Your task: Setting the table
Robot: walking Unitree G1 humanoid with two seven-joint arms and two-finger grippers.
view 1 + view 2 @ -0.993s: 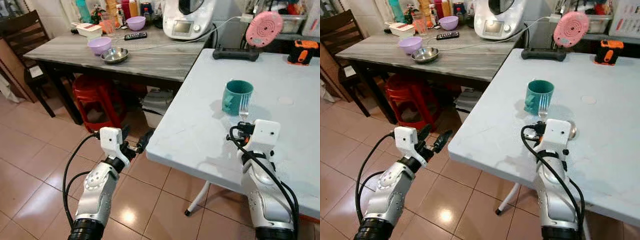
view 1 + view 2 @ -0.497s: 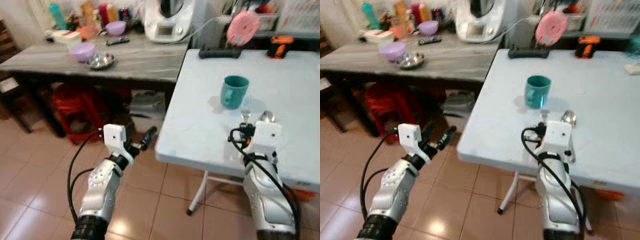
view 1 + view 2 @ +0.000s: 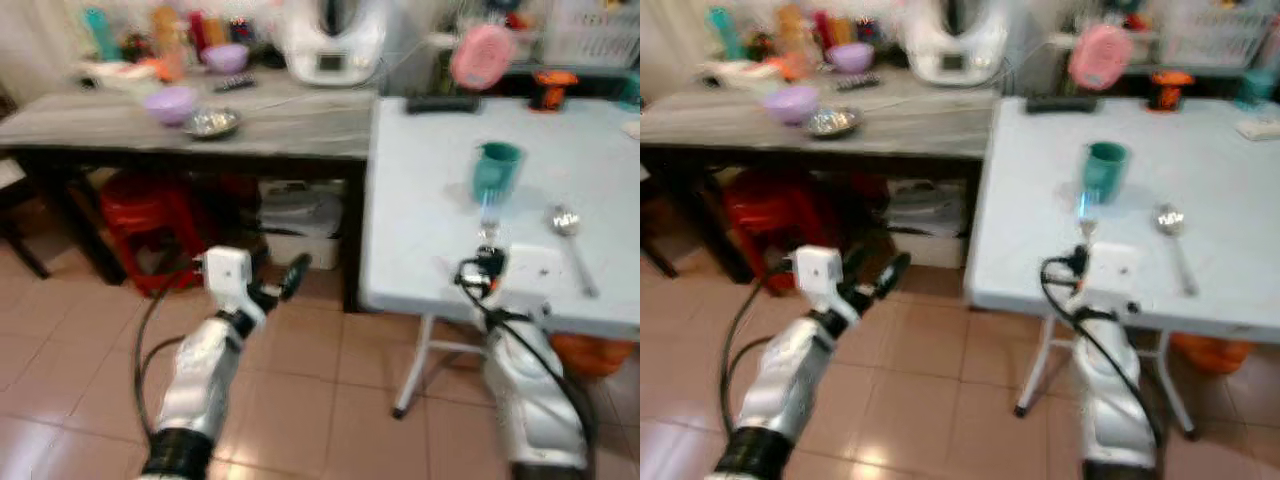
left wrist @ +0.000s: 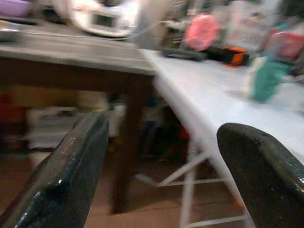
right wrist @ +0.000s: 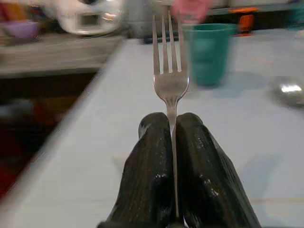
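My right gripper [image 5: 172, 128] is shut on a silver fork [image 5: 168, 71] that sticks out tines first toward the teal mug [image 3: 496, 168]. It hovers at the near edge of the pale table [image 3: 430, 220]. The fork [image 3: 487, 212] points at the mug, which stands upright mid-table. A spoon [image 3: 568, 235] lies on the table right of the fork. My left gripper [image 3: 285, 280] is open over the tiled floor left of the table, its fingers [image 4: 71, 166] spread wide with nothing between them.
A dark wooden table [image 3: 200, 125] on the left carries a purple bowl [image 3: 168, 100], a steel bowl [image 3: 212, 122] and a white kitchen machine [image 3: 330, 45]. A red stool [image 3: 145, 215] stands under it. A pink disc [image 3: 482, 55] and an orange tool [image 3: 552, 88] sit at the pale table's far end.
The camera has pulled back and the picture is blurred, so the table looks farther off. The fork stays in my right gripper; the left gripper stays open.
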